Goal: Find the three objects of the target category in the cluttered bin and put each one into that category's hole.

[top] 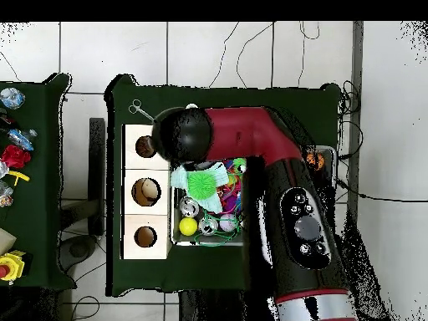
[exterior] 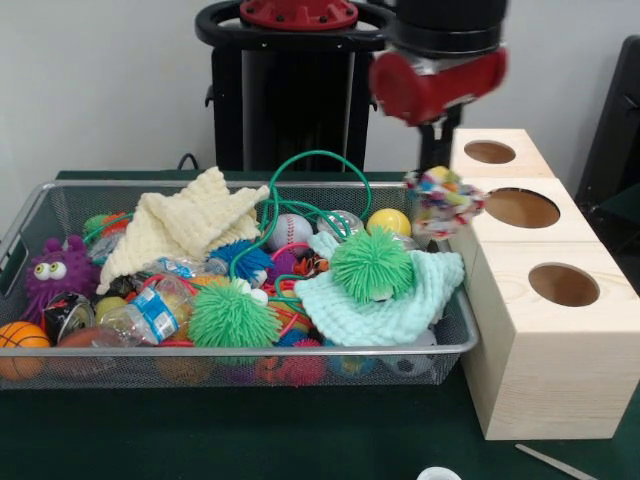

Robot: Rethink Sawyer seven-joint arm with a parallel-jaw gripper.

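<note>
Above the bin's (exterior: 60,195) box-side end, gripper (exterior: 437,165) apparently pinches a multicoloured rope toy (exterior: 443,200); toy-crammed bin below.

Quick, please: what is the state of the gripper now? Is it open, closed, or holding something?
Gripper: closed on a multicoloured knotted toy, held in the air above the bin's end, beside the wooden boxes.
</note>
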